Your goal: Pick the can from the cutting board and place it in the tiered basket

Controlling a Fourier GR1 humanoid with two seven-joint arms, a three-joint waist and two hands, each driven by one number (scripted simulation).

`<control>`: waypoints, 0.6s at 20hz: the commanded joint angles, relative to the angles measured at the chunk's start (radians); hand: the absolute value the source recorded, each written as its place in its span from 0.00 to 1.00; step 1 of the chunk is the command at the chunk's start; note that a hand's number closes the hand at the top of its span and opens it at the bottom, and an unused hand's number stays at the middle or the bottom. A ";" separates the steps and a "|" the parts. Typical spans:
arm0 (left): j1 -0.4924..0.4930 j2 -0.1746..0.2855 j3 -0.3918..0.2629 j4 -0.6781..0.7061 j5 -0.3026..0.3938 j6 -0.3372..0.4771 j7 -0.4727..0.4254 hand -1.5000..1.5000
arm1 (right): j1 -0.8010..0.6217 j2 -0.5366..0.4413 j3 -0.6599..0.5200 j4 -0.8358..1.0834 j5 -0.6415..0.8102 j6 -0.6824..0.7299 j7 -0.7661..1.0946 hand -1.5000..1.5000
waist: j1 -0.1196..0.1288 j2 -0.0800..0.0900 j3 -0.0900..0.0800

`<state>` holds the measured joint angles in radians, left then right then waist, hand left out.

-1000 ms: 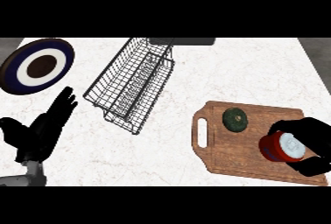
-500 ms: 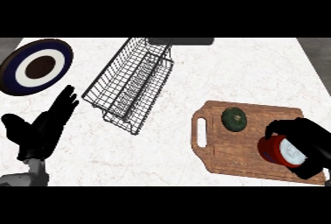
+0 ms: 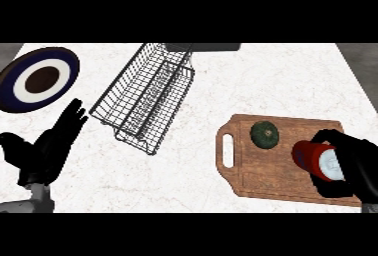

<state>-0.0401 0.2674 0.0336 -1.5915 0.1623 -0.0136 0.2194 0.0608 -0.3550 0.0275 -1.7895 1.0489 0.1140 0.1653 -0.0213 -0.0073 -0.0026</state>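
Sideways, right hand wraps round red can on wooden cutting board.

The left hand is fully black and matte, with long, slim fingers and a shorter, thicker thumb of the same colour. Under its wrist a grey forearm begins, round like a tube, with a lighter grey on one side. The right hand is also black, and its fingers look rounded and made of short segments.
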 commanded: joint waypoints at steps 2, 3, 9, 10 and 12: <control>0.019 0.018 0.013 -0.020 0.012 -0.019 0.007 0.50 | 0.007 0.179 0.002 -0.228 -0.083 -0.107 0.079 1.00 | 0.000 -0.006 0.002; 0.001 -0.008 -0.002 0.019 -0.017 0.006 -0.017 0.50 | 0.014 0.201 0.015 -0.246 -0.090 -0.143 0.060 1.00 | -0.003 0.000 0.002; -0.080 -0.031 -0.025 0.027 -0.049 0.034 0.031 0.50 | -0.054 0.244 0.124 -0.535 -0.085 0.031 0.242 1.00 | 0.010 0.005 0.002; -0.022 -0.040 -0.033 0.010 -0.037 0.001 -0.007 0.50 | -0.096 0.272 0.163 -0.473 -0.060 0.026 0.259 1.00 | 0.022 0.006 0.002; 0.019 0.002 0.019 0.039 -0.008 -0.045 -0.055 0.50 | -0.204 0.280 0.197 -0.535 -0.039 0.143 0.385 1.00 | 0.027 0.006 0.001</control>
<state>-0.0529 0.2527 0.0277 -1.5752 0.1436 -0.0208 0.2128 -0.0378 -0.1191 0.1491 -2.2483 0.9796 0.1526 0.4113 -0.0047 -0.0036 -0.0012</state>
